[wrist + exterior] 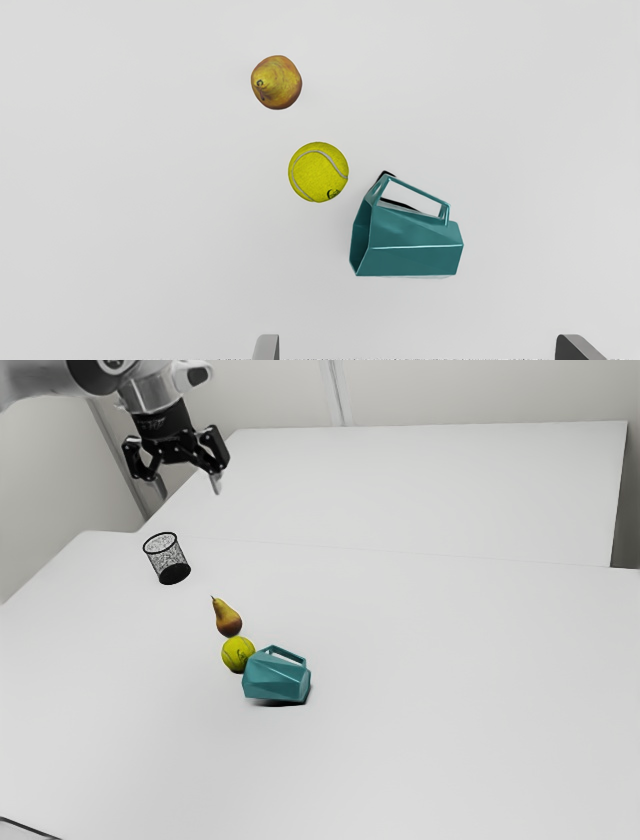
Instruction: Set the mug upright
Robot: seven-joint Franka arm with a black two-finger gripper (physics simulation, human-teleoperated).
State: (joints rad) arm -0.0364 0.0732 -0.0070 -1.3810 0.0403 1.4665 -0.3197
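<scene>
noted nearest the wrist view's camera: fingers (pixel 267 348) of the gripper (pixel 189 489), spread wide, well above the table (pixel 430 710). found mug (pixel 410 257) lying on its side on the table, mouth toward the exterior view's left. recorded tennis ball (pixel 318 172) near the mug, pear (pixel 277 82) upright beyond the ball, and black mesh cup (pixel 170 566) past the pear.

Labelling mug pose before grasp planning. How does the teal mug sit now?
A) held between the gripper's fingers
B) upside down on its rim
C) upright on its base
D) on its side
D: the teal mug lies along the table, its open mouth facing sideways.
</scene>
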